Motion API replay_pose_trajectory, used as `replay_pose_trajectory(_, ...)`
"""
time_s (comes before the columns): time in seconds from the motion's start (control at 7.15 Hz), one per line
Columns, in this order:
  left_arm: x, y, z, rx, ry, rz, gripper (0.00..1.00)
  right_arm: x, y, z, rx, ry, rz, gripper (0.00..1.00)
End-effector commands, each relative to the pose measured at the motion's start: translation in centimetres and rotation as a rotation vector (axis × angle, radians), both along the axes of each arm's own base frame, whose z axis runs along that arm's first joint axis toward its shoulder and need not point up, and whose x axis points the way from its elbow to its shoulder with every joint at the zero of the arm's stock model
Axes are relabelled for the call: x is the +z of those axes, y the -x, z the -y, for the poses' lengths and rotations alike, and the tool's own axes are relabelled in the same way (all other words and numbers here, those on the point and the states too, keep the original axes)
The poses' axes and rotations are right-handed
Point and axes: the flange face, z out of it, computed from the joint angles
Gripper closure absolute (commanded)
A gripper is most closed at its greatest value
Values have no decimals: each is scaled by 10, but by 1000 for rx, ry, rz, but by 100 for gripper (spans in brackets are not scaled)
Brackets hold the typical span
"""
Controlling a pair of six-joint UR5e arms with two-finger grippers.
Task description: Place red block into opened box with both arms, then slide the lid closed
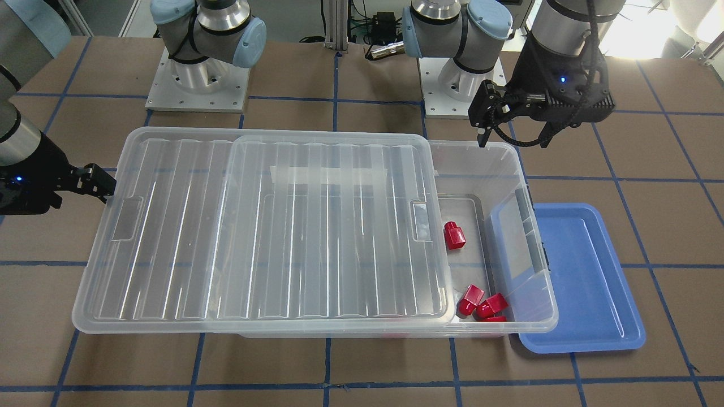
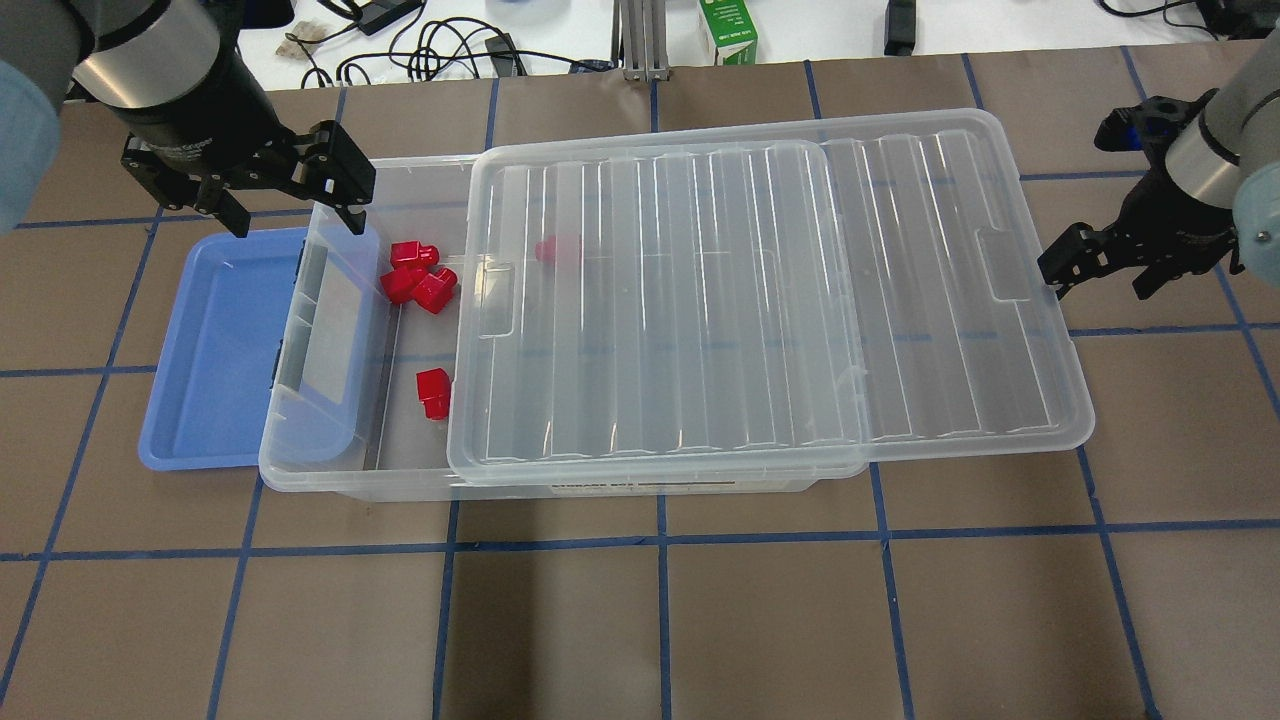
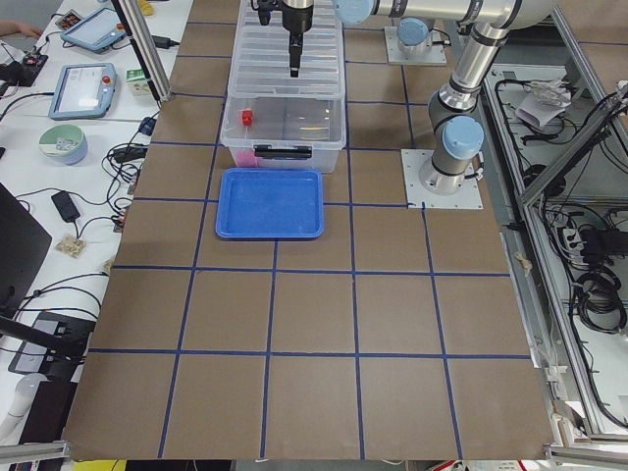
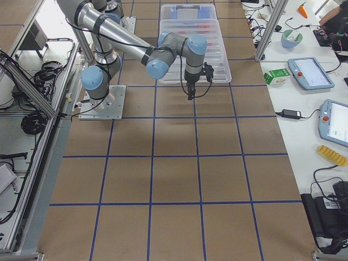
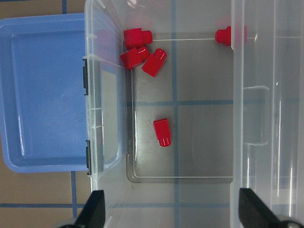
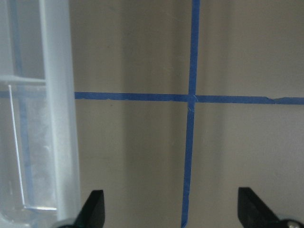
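Nearest the robot is bare brown tabletop [image 2: 660, 620] with a blue tape grid. On it the box [image 2: 330, 478] lies lengthwise. The lid [image 2: 760, 300] rests on its rim, offset toward the robot's right, so it overhangs that end and the left end is uncovered.

In the uncovered part one red block [image 2: 434, 392] lies alone on the floor, nearer the robot. Farther back, three red blocks [image 2: 415, 278] huddle touching by the far wall. Only the left wrist view shows plainly a fifth red block [image 5: 228, 35] at that wall, half under the lid's edge. Overhead it is a pink blur through the plastic, and the front-facing view shows four clearly.

A blue tray [image 2: 200, 340] lies at the box's left end, its edge under the rim.

The left gripper [image 2: 300, 215] hangs over the box's left end, fingers wide apart and empty. The right gripper [image 2: 1100, 283] is off the lid's right end, also spread and empty. Its wrist view shows bare tabletop below and the lid's edge close by one fingertip [image 6: 95, 209].

Beyond the tabletop stands a green carton [image 2: 728, 30]
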Motion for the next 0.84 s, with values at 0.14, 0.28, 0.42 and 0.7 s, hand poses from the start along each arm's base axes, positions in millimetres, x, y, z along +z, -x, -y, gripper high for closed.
replay_pose_trajectory(0.14, -1, 0, 1, -2, -1, -1, 0, 1, -78, 5, -40, 17, -12, 0)
replay_pose_trajectory(0.28, -1, 0, 1, -2, -1, -1, 0, 2, -103, 4, -42, 25, -13, 0)
replay_pose_trajectory(0.42, 0, 0, 0, -2, 0, -3, 0, 2, -121, 3, -32, 32, -13, 0)
replay_pose_trajectory(0.7, -2, 1, 1, -2, -1, -7, 0, 3, -138, 1, 0, 37, -13, 0)
